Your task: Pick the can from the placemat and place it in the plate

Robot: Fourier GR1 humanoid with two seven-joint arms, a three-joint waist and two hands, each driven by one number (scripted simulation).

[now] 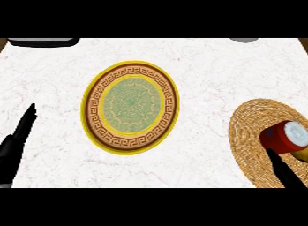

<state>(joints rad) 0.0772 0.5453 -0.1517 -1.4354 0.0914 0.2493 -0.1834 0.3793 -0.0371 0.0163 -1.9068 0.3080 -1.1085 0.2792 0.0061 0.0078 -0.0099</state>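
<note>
Surface (215, 62): white marbled top, carries all items below.

Plate (91, 114): round, yellow rim, brown key-pattern band, green centre; sits mid-surface, nothing on it. Destination.

Placemat (247, 132): round woven straw, at the right edge, partly cut off by the view.

Can (285, 137): red body, white top, lying tilted on the placemat, with a yellow patch at its lower right whose nature cannot be told. Well apart from the plate.

Left hand (16, 141): black, at the lower left, fingers straight and together, pointing up; resting, holds nothing.

Right hand (286, 173): only one dark finger shows, coming up from the lower right, its tip just below the can; whether it touches cannot be told, nor whether the hand is spread or curled.

Step in hand, by judgement: closing on the can. Done well, fingers and thumb would settle on opposite sides of the red body before any lift, since a tilted can may roll on the weave.
</note>
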